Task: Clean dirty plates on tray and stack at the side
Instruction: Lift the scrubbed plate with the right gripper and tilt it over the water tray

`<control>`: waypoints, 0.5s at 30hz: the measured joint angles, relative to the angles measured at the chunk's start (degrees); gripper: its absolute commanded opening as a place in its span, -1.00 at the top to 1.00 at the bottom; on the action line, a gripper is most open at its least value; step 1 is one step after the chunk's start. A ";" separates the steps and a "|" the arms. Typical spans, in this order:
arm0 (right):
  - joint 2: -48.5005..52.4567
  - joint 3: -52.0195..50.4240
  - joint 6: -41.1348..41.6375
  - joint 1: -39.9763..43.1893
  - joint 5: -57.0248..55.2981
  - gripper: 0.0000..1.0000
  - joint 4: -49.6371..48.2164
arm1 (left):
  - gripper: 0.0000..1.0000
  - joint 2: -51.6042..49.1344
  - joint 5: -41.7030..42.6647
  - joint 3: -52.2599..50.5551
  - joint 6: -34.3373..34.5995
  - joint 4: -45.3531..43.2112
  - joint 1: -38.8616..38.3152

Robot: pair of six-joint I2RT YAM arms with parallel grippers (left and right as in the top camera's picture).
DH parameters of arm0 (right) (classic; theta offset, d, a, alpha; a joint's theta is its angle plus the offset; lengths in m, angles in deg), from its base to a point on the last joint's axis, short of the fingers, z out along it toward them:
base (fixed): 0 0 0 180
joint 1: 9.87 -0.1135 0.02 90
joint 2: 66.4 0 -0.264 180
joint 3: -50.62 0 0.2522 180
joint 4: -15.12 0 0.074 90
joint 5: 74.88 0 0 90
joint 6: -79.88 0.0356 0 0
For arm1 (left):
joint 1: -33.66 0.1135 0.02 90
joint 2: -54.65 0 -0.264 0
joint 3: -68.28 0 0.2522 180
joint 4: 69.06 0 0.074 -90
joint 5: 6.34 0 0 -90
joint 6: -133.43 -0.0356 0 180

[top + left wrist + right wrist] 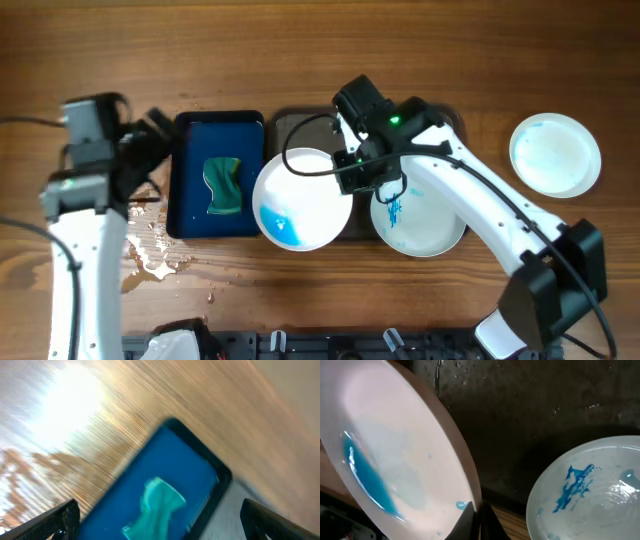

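My right gripper (352, 168) is shut on the right rim of a white plate (300, 200) with a blue pool at its lower left and holds it tilted over the left end of the dark tray (300, 125). In the right wrist view the fingers (476, 519) pinch that plate's (395, 455) edge. A second plate (425, 225) with blue smears lies on the tray's right part, also in the right wrist view (590, 495). A third plate (555, 153) with bluish wash lies on the table at the far right. My left gripper (160, 520) is open above the blue tray.
A deep-blue tray (190, 180) with a green sponge (225, 187) lies left of the held plate; both show blurred in the left wrist view (170, 460), (157, 505). Spilled water (150, 250) lies on the wooden table at front left.
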 measured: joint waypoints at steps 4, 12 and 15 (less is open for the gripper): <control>7.67 6.86 -0.31 0.00 0.72 0.91 0.92 | -1.00 -0.02 5.70 0.00 0.39 -0.09 13.64; 22.23 38.03 -2.86 -3.02 -1.38 0.91 4.31 | -1.00 -0.39 10.62 0.00 0.59 1.16 20.06; 22.40 38.49 -2.80 -6.36 -9.22 0.91 2.05 | -1.00 -2.05 10.82 0.00 0.59 1.46 20.06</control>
